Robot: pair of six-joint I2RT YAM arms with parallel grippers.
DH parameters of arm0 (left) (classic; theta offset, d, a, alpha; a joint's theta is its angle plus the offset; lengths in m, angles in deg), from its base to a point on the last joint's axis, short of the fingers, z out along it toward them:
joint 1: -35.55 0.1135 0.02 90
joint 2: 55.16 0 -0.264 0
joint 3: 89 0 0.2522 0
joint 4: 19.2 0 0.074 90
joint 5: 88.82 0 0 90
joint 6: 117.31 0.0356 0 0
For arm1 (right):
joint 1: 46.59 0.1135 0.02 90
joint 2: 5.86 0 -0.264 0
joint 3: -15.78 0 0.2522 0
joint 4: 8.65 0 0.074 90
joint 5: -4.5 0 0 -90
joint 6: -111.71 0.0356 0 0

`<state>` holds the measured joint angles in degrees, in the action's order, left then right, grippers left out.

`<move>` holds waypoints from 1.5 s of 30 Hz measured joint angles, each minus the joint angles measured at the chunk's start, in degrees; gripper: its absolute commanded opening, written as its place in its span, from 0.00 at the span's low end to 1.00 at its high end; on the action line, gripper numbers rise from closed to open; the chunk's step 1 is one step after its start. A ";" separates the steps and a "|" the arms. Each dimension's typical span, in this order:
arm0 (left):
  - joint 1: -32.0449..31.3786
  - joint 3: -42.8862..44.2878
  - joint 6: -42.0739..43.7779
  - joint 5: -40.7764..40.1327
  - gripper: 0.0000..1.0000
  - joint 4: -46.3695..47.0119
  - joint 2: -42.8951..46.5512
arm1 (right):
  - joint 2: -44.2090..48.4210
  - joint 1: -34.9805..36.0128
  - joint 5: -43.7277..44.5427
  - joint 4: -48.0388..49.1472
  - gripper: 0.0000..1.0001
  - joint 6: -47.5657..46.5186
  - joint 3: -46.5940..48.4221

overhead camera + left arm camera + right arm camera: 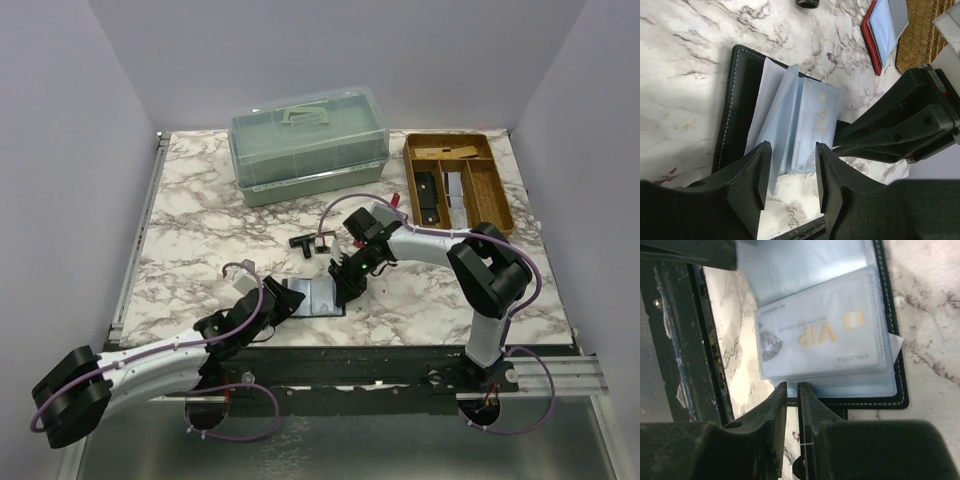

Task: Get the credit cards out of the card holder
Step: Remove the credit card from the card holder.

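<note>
fingers (pixel 752 172) crowd card holder (pixel 737 100), L+R sides

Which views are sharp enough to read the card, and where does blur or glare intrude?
Right wrist view: the credit card shows its VIP print clearly through hazy sleeves; the right tool's fingers blur. Left wrist view: card sharp, left tool's fingers soft, table washed out at left. Top view: even light, print too small.

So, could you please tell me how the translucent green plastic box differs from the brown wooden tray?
The translucent green plastic box is shut under a handled lid; the brown wooden tray is open-topped and divided into compartments. The box stands taller; the tray is shallow. Both rest at the far edge of the marble table.
</note>
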<state>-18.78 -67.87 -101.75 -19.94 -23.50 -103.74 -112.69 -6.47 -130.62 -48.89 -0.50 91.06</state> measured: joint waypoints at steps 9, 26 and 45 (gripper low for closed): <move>0.35 0.87 -0.20 -4.90 0.49 -21.55 19.91 | -0.52 0.09 2.97 1.14 0.22 2.89 1.57; 0.37 3.23 11.17 5.68 0.82 -16.52 31.19 | -0.66 0.09 3.26 0.85 0.23 3.34 1.99; 0.74 0.09 10.84 10.62 0.62 6.80 5.86 | -0.66 -0.76 2.93 0.74 0.23 3.34 2.21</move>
<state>-18.03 -67.78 -90.90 -9.32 -16.71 -97.88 -113.34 -7.23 -127.69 -48.15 2.84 93.26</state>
